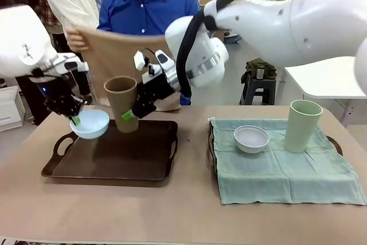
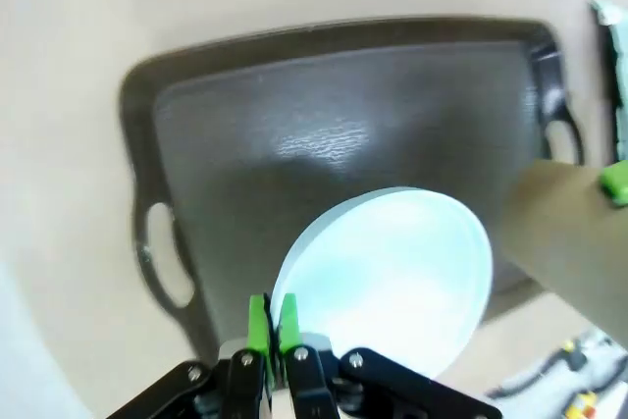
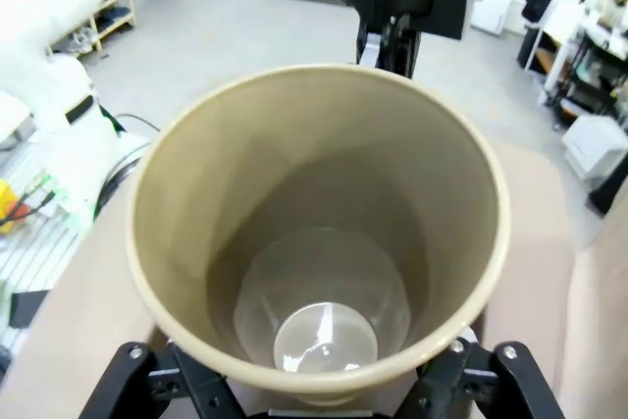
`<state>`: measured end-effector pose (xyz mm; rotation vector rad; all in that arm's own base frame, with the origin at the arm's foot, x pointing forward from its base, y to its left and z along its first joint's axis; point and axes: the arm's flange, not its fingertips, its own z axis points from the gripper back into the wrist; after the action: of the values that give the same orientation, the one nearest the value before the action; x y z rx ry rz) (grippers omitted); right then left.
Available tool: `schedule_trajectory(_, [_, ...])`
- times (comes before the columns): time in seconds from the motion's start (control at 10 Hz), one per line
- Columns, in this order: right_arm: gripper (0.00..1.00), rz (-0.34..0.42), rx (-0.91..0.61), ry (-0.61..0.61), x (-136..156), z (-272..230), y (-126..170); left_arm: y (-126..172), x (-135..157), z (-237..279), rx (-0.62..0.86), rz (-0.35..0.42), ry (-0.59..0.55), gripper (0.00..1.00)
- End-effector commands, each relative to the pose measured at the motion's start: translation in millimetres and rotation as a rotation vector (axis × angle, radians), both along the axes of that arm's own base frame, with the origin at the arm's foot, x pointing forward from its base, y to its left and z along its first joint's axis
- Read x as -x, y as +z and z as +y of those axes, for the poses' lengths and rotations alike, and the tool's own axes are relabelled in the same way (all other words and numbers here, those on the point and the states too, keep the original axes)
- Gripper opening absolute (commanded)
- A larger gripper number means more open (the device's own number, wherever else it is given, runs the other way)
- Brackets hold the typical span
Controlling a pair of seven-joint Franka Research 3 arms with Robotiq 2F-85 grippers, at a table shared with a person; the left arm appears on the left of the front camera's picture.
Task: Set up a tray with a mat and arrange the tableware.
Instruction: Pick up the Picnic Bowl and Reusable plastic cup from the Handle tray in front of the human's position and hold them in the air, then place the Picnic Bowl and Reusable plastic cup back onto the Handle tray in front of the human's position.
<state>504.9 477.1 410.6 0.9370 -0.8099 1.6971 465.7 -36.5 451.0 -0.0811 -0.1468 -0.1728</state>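
Holding two pieces above the dark tray (image 1: 109, 167) at once, I see the main risk on my left side: my left gripper (image 1: 74, 120) is pressed together on just the thin rim of the blue bowl (image 1: 92, 124), so the bowl hangs off one edge and tips. I judge a quick move could make it swing or slip out and drop onto the tray. My right gripper (image 1: 129, 115) is clamped around the lower side of the brown cup (image 1: 121, 102), which leans just beside the bowl over the tray's middle; the two could knock together if either arm drifts. A tall cup let go while tilted would likely topple. The tray is bare, and a person beyond it holds up a tan cloth (image 1: 114, 55), so anything I set down now might block that cloth.

The bowl is pale, shallow and matte, and it is empty. The cup is a plain tall tan one with no handle, also empty
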Motion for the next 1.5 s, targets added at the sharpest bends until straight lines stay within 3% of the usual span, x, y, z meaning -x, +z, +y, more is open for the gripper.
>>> schedule_trajectory(0.0, [0.23,-0.051,0.043,-0.010,43,-11,50,63,25,-1,0.016,-0.089,0.005,0.01])
schedule_trajectory(0.3, [0.23,-0.113,0.057,-0.015,83,-6,112,135,54,-4,-0.009,-0.194,0.024,0.01])
schedule_trajectory(0.5, [0.23,-0.077,0.091,-0.014,82,-17,118,139,54,-3,-0.012,-0.177,0.032,0.01])
schedule_trajectory(0.6, [0.23,-0.114,0.028,0.009,83,-2,127,129,55,1,-0.012,-0.140,0.028,0.01])
schedule_trajectory(0.7, [0.23,-0.114,0.028,0.009,83,-2,127,149,60,0,0.010,-0.212,0.000,0.01])
schedule_trajectory(1.4, [0.23,-0.114,0.028,0.009,83,-2,127,149,60,0,0.010,-0.212,0.000,0.01])
